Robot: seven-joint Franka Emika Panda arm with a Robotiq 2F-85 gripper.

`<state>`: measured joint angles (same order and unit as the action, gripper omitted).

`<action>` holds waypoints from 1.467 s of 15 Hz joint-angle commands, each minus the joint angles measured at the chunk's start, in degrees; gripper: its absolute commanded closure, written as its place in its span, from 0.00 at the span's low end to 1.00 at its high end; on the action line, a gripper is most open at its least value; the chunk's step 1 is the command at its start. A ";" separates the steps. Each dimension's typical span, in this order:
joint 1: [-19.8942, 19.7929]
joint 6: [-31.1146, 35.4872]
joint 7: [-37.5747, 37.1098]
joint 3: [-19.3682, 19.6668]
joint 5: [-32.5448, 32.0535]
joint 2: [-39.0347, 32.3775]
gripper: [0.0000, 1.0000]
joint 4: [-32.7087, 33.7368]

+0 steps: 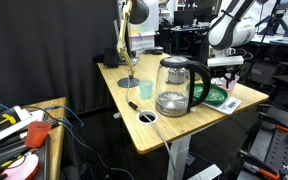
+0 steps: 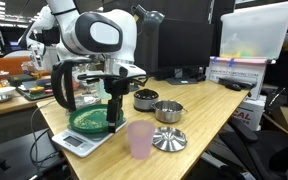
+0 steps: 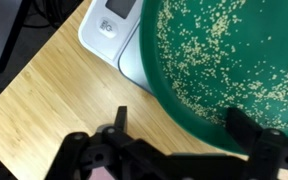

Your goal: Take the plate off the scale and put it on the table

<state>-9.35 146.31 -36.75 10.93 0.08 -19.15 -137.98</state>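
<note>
On the scale, green plate, pincer spread astride rim

Even overhead room light in both exterior views, no hard shadows. Table top reads bright against a black backdrop in an exterior view. Kettle glass carries small glints. Arm shell close to blown-out white. All frames low-res, fine detail soft. Wrist view: plate and scale fairly sharp, soft shadow under the plate rim. Gripper underexposed and blurred, a near-silhouette at the bottom edge.
</note>
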 commanded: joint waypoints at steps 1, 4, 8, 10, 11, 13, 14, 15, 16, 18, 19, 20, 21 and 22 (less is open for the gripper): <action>0.45 -0.52 3.44 0.48 4.03 -1.52 0.00 1.61; 0.45 -0.85 5.11 0.49 5.63 -1.78 0.28 2.48; 0.13 -1.32 7.37 0.44 8.31 -1.86 0.47 3.30; 0.05 -1.38 8.15 0.49 9.26 -1.93 0.61 3.52; -0.13 -1.57 8.76 0.43 9.84 -2.01 0.66 3.61; -0.33 -1.88 9.78 0.34 10.88 -2.16 0.81 3.82; -0.38 -2.10 10.25 0.33 11.22 -2.25 0.88 3.92; -0.39 -2.26 10.62 0.33 11.54 -2.29 0.95 4.00; -0.40 -2.45 10.97 0.34 11.64 -2.34 0.99 4.08; -0.39 -2.73 11.32 0.51 11.60 -2.36 1.00 4.32; -0.41 -2.85 11.50 0.70 11.45 -2.30 0.99 4.52; -0.37 -3.05 11.64 0.87 11.29 -2.29 0.99 4.65; -0.29 -2.95 11.60 1.05 11.08 -2.27 0.99 4.78; -0.14 -2.92 11.34 1.29 10.76 -2.18 0.98 4.85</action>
<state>-9.51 144.61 -26.87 11.61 10.34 -19.89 -134.33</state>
